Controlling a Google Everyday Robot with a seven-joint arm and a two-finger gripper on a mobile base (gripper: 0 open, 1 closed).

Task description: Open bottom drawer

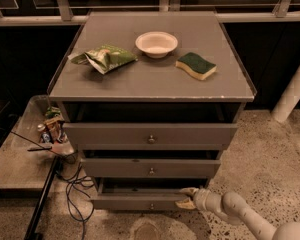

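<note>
I hold my cream-coloured gripper (186,198) low against the right end of the slim grey bottom drawer (135,202), placed for pulling it outward, though I cannot tell whether it is clenched.

gripper (186,198) low, at right end of bottom drawer (130,202) front | drawer stands slightly out | tabletop (150,86): white bowl (156,43) near middle, green bag (105,58) toward left edge, sponge (195,65) toward right edge

3 drawers (151,133), 1 bowl (156,43), 1 sponge (195,65), 1 green bag (105,57), and 1 gripper (186,199) at 5 o'clock, at the bottom drawer (135,203).
</note>
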